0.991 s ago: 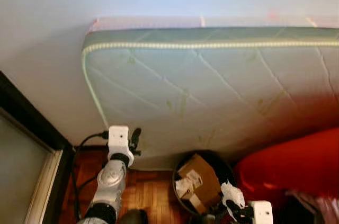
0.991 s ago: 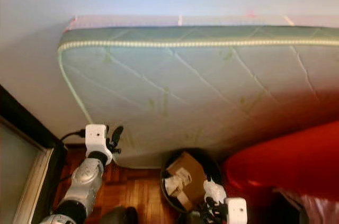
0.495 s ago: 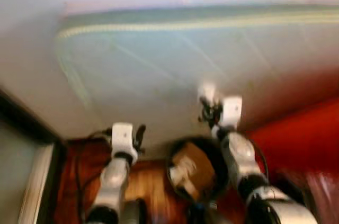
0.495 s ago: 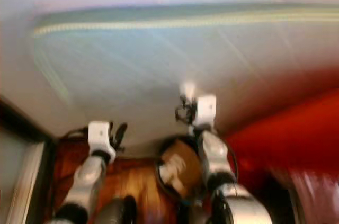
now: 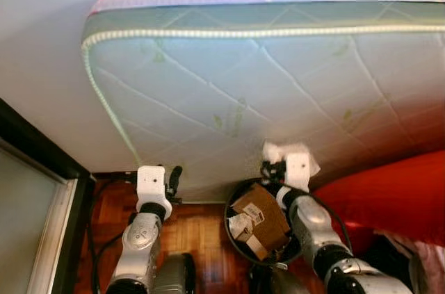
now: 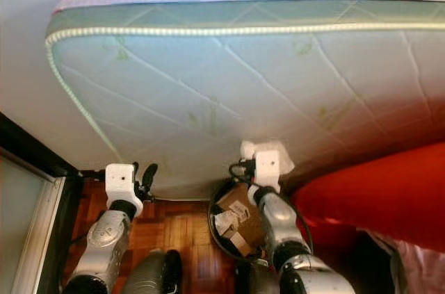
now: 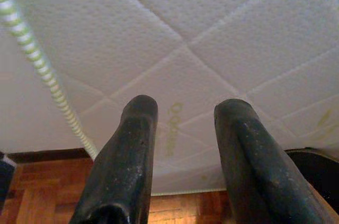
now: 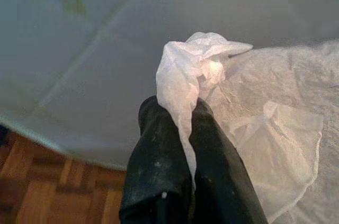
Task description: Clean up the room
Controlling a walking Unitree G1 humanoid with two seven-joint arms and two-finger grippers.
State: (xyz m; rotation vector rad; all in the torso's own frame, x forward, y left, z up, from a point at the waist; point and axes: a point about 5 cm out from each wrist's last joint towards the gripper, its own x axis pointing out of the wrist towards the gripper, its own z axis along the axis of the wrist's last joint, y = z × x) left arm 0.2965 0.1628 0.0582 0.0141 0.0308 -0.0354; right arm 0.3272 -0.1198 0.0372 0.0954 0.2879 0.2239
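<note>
The crumpled white tissue (image 8: pixel 193 70) was pinched tight between the right gripper (image 8: pixel 185 128)'s two fingers, held up high in front of the mattress (image 5: pixel 278 92) that leaned on the wall. The key bit: the black bin (image 5: pixel 232 228), already stuffed with cardboard scraps (image 5: pixel 259 214), sat right underneath and a touch toward the robot, so I'd guess the drop just needed the wad brought down over the rim. The left gripper (image 7: pixel 183 155) had its fingers spread apart with nothing in them, off to the bin's left.

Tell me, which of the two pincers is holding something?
The right pincer, raised above the round black waste bin, pinches a crumpled white tissue. The left pincer stands open, holding nothing.
</note>
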